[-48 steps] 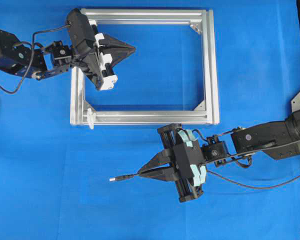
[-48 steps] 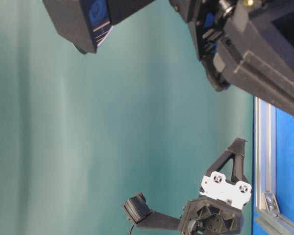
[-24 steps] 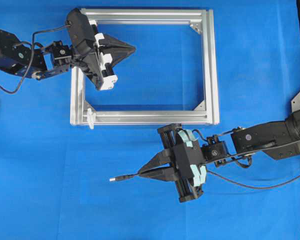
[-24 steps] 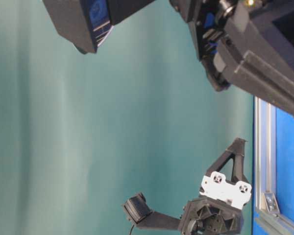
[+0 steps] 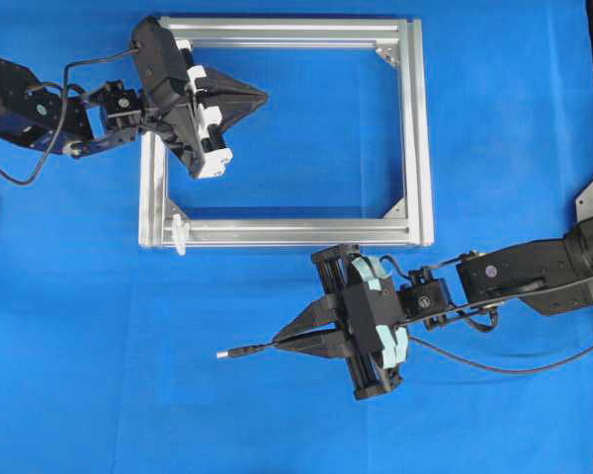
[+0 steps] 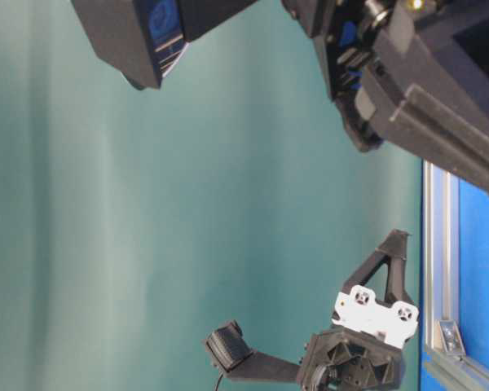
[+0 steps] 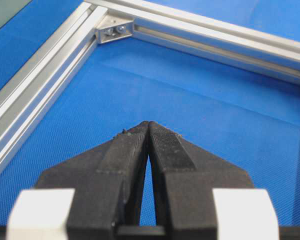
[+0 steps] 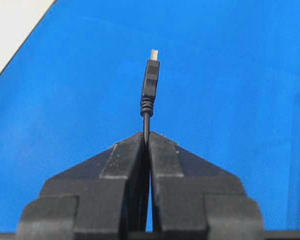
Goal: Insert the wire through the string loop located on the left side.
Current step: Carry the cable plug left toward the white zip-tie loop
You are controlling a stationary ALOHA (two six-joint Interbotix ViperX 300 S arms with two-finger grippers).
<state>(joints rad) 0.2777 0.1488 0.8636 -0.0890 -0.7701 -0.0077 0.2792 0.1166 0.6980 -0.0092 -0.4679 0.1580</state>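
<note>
Wire (image 5: 245,350) pinched in right jaws; left jaws closed empty; string loop (image 5: 181,233) seemingly at frame corner.

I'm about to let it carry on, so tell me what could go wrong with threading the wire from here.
The right gripper pinches the wire behind its plug, so the free tip could droop or wobble and miss. The string loop is tiny and sits against the aluminium frame, so the plug could catch on the frame.
</note>
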